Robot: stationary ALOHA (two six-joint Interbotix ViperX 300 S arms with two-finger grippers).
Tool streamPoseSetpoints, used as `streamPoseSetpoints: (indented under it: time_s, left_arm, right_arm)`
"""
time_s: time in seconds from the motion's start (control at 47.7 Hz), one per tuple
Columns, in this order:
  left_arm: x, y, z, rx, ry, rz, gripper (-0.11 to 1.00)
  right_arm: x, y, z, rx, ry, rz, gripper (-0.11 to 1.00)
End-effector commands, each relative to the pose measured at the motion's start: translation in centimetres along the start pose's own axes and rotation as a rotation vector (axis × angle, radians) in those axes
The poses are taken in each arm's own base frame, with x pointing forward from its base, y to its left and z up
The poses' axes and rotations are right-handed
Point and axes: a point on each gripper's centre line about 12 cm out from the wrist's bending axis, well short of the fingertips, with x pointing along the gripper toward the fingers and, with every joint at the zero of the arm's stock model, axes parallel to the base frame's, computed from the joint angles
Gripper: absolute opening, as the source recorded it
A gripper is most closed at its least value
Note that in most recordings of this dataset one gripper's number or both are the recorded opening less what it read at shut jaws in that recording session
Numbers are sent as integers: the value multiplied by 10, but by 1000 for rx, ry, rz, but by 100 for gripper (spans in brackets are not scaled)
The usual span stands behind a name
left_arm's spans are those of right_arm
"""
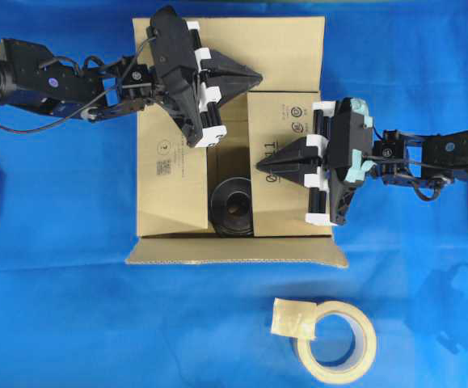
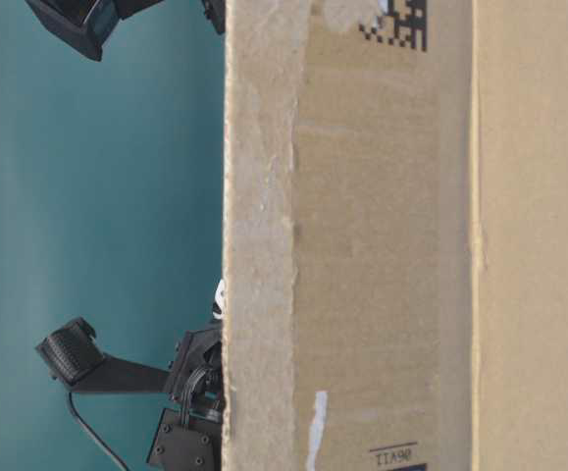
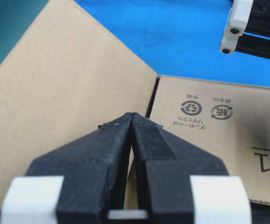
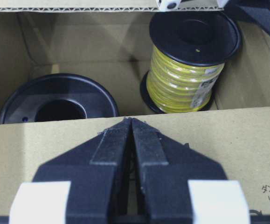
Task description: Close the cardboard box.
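Observation:
The cardboard box (image 1: 173,174) stands mid-table with its left and right flaps folded in over the top and a gap between them. Its far flap (image 1: 282,52) and near flap (image 1: 234,250) lie spread outward. My left gripper (image 1: 258,78) (image 3: 132,115) is shut on nothing and hovers where the far flap meets the right flap (image 3: 218,135). My right gripper (image 1: 259,166) (image 4: 131,120) is shut too, its tip at the inner edge of the right flap (image 4: 246,140). Inside sit a black spool (image 4: 58,100) and a yellow wire spool (image 4: 188,70).
A roll of beige tape (image 1: 339,339) with a loose end lies on the blue cloth in front of the box. In the table-level view the box wall (image 2: 391,245) fills most of the frame, with black arm parts (image 2: 73,353) beside it.

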Motion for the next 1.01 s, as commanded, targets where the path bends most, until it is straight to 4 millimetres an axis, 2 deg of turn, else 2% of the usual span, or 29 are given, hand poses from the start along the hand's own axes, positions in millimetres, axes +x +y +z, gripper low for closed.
streamPoseSetpoints:
  time_s: [0.0, 0.314, 0.524, 0.608, 0.796, 0.985]
  left_arm:
    - [3, -2, 10, -1, -32, -3, 0]
    - [15, -6, -13, 1, 22, -12, 0]
    - [15, -6, -15, 2, 28, -12, 0]
    - [14, -6, -17, 2, 38, -13, 0]
    - [13, -6, -17, -3, 41, -13, 0]
    - [12, -6, -20, -9, 48, -14, 0]
  right_arm:
    - [0, 2, 7, 2, -27, 5, 0]
    - [0, 2, 7, 3, -27, 4, 0]
    - [0, 2, 9, 3, -29, 5, 0]
    - [-3, 3, 16, 5, -45, 9, 0]
    - [-26, 15, 47, 7, -98, 49, 0]
    - [-61, 48, 74, -8, -186, 159, 0]
